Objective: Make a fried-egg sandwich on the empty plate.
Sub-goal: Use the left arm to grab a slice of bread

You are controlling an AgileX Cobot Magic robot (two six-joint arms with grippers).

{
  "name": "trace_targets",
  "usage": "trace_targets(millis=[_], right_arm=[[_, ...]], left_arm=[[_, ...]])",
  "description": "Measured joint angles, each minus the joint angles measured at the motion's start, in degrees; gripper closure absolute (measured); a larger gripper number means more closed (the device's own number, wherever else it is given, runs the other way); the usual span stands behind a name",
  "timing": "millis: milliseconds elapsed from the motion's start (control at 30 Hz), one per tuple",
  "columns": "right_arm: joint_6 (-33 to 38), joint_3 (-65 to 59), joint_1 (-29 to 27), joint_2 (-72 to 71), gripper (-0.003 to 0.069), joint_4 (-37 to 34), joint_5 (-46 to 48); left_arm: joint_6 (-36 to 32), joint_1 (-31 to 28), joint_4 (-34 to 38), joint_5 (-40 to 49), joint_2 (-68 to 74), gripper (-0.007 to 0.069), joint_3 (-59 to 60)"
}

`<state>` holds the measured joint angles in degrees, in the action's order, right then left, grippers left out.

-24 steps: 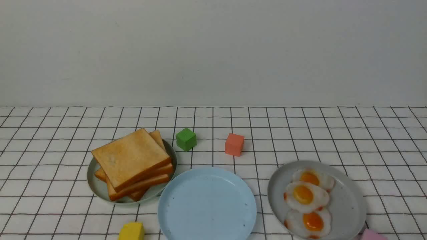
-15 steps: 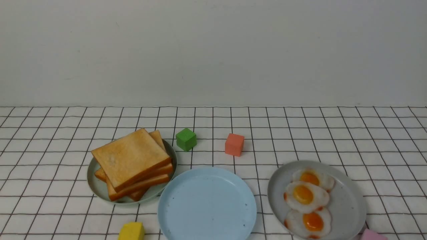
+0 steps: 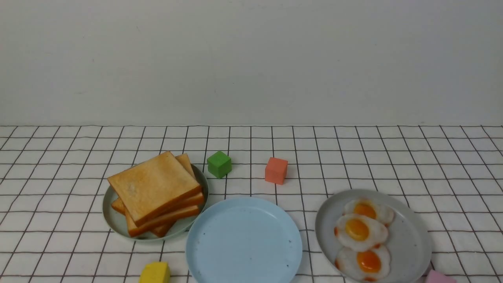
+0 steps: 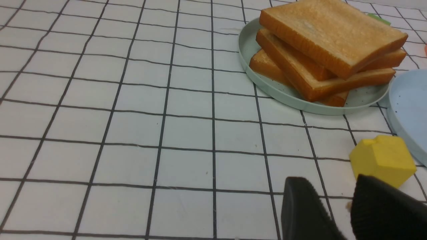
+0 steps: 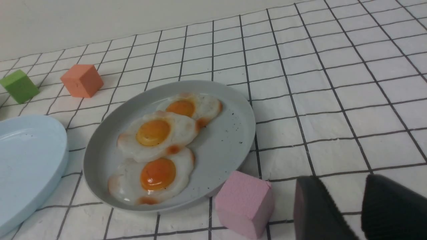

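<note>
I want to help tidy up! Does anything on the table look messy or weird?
Nothing is spilled or broken. The toast slices sit in a crooked, fanned-out stack on the pale green plate, and the three fried eggs overlap on the grey plate. The light blue plate is bare.

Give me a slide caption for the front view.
Empty light blue plate sits between stacked toast on green plate and three fried eggs on grey plate.
</note>
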<state>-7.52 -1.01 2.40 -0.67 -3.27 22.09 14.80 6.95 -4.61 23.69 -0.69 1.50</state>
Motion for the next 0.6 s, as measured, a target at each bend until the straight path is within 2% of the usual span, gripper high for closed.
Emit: trace_targets(millis=[600], right_arm=[[0.3,-0.04,0.0,0.0,0.0419,0.48,-0.83]], left_arm=[[0.0,0.0,0.0,-1.92,0.0,0.0386,0.18]])
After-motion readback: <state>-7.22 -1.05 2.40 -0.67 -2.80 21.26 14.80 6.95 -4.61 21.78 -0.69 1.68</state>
